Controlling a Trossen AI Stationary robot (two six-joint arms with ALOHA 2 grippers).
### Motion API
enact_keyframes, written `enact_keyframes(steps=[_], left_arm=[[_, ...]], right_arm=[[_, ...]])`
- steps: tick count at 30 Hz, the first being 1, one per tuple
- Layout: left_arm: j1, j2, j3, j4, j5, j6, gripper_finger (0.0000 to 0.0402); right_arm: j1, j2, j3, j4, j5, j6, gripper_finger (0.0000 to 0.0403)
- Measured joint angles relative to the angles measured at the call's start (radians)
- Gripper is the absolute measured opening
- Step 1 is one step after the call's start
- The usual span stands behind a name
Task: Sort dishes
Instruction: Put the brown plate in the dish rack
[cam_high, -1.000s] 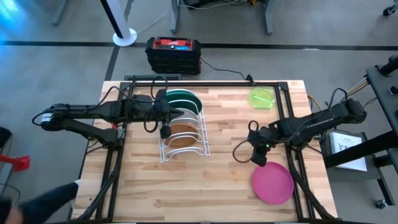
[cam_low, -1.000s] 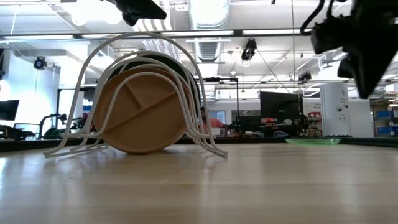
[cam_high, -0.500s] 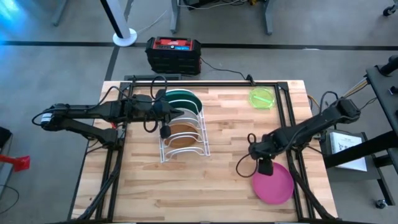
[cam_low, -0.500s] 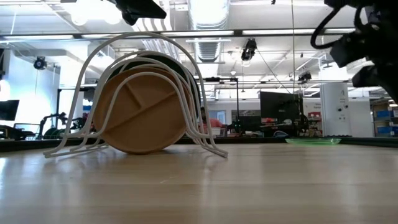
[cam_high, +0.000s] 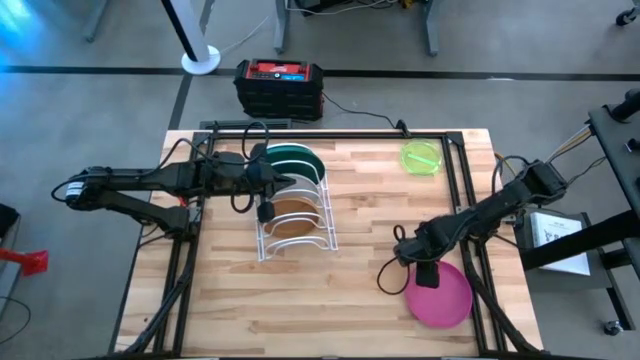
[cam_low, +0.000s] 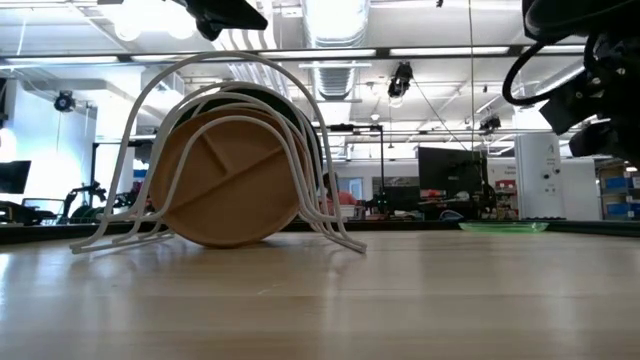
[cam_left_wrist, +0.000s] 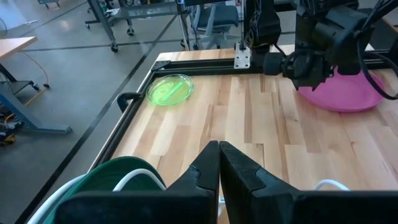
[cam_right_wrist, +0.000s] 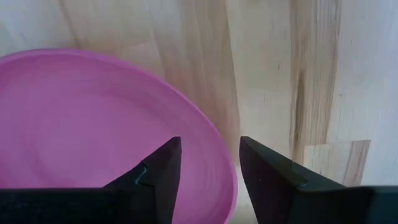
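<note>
The magenta pink plate (cam_high: 442, 297) lies flat at the table's near right; it also shows in the right wrist view (cam_right_wrist: 93, 124). My right gripper (cam_high: 425, 272) hovers open over its far-left rim, one finger on each side of the rim line (cam_right_wrist: 208, 165). The lime-green plate (cam_high: 421, 157) lies flat at the far right. The dark green plate (cam_high: 297, 157) and the brown divided plate (cam_low: 225, 185) stand on edge in the white wire rack (cam_high: 290, 210). My left gripper (cam_left_wrist: 219, 158) is shut and empty above the rack. I cannot make out the white plate.
The black frame rails (cam_high: 465, 190) run along the table's edges. A black and red box (cam_high: 279, 85) sits on the floor beyond the far edge. Bare wood lies between the rack and the pink plate (cam_high: 365, 250).
My right gripper has gone toward the table's near edge, from the bare wood beside the plate to over the pink plate's rim, staying open. The plates have not moved.
</note>
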Motion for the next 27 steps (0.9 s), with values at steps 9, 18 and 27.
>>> enact_keyframes(steps=[9, 18, 27], left_arm=[[0.0, 0.0, 0.0, -0.002, 0.0, 0.0, 0.0], [0.0, -0.001, 0.0, 0.03, 0.0, 0.0, 0.0], [0.0, -0.004, 0.002, 0.047, 0.0, 0.006, 0.0]], right_arm=[[-0.001, -0.048, 0.0, -0.02, 0.023, 0.008, 0.015], [-0.041, -0.055, 0.107, -0.015, 0.43, -0.02, 0.0129], [-0.194, -0.095, 0.166, 0.423, 0.672, -0.401, 0.0091]])
